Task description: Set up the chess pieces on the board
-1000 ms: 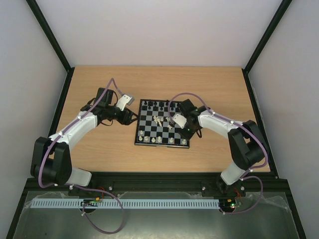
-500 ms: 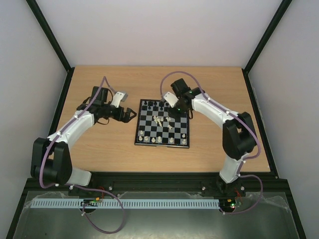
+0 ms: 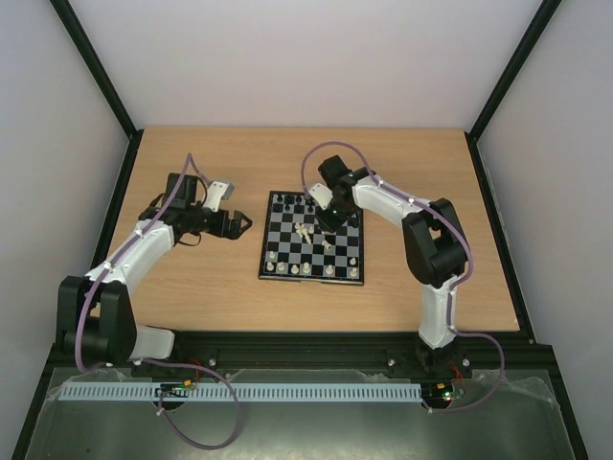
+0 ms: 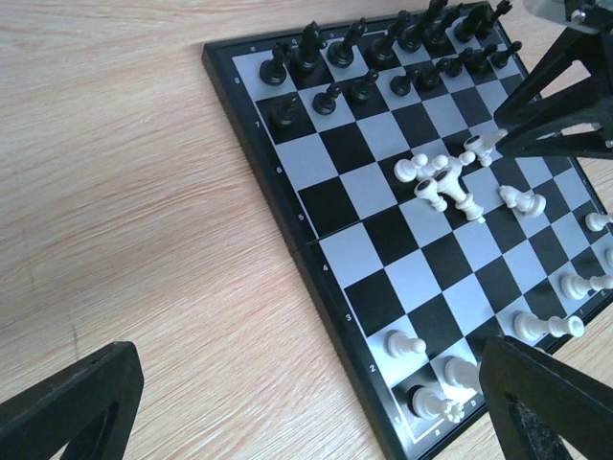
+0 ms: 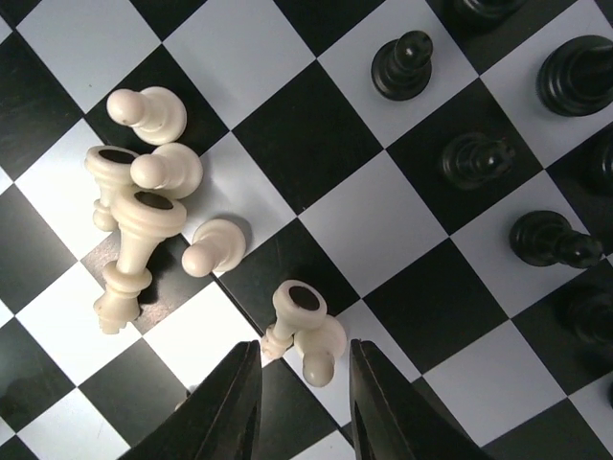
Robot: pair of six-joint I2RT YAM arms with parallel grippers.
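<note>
Cream-white chess pieces [image 5: 144, 220] lie toppled at the middle of the board [image 5: 364, 230], two crowding the right gripper [image 5: 305, 356], its jaws narrow and grip unclear, so closing may pinch both or flick one into the black pieces [image 5: 402, 62]; the left gripper [image 3: 239, 225] gapes wide beyond the board's left edge.

Light wood table [image 3: 220, 297]; checkered board [image 3: 283, 254] flat near centre.

site: robot lab test cell | 9, 12, 3 o'clock: plain white panels [image 3: 306, 57], black frame posts [image 3: 95, 69] | centre: wooden table [image 3: 412, 163] | 6 o'clock: two bolted robot arms [image 3: 144, 244], slotted cable duct [image 3: 287, 392]
</note>
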